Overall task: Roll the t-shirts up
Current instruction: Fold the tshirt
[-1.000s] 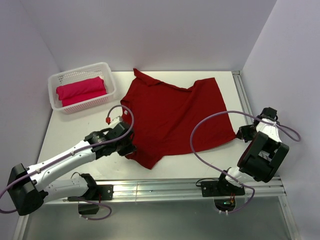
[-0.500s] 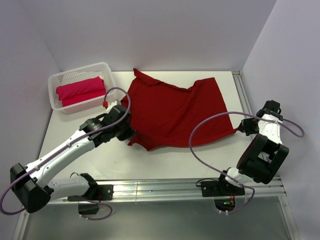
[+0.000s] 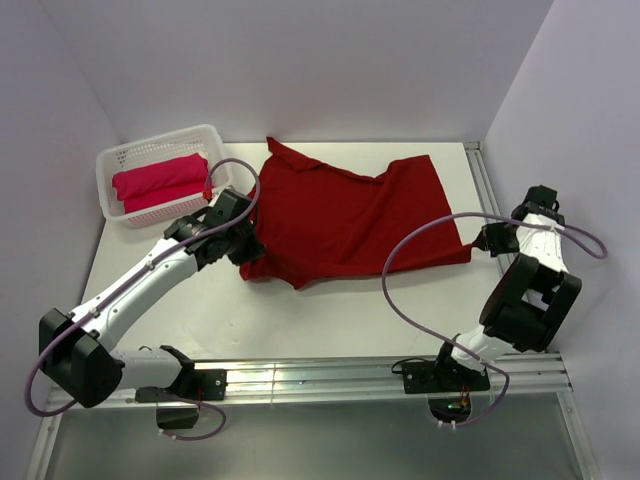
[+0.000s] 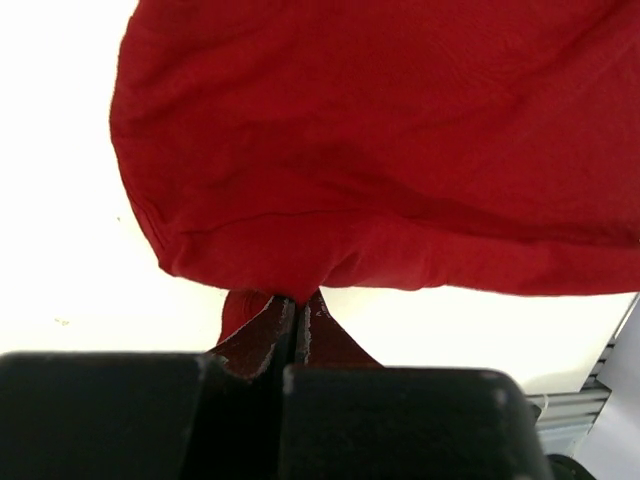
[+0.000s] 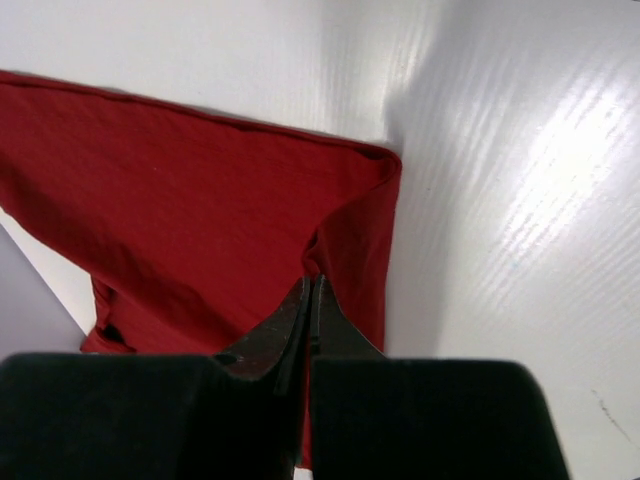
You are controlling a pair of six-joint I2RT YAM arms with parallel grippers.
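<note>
A dark crimson t-shirt (image 3: 350, 215) lies spread on the white table (image 3: 190, 305), its near edge lifted and doubled back. My left gripper (image 3: 250, 256) is shut on that near-left hem; in the left wrist view the t-shirt (image 4: 380, 150) bunches at my left gripper (image 4: 297, 300). On the right, my right gripper (image 3: 481, 243) is shut on the shirt's right corner, and the right wrist view shows the t-shirt (image 5: 180, 200) pinched at my right gripper (image 5: 312, 285). A brighter pinkish-red t-shirt (image 3: 162, 180) lies rolled in the basket.
The white lattice basket (image 3: 160, 142) stands at the back left corner. White walls close in the back and both sides. A metal rail (image 3: 330, 372) runs along the near edge, and another rail (image 3: 485, 190) runs along the right edge. Purple cables loop off both arms.
My left gripper has carried the shirt's near-left hem away from the near edge toward the back left, shortening the spread cloth. My right gripper has drawn the right corner slightly backward.
</note>
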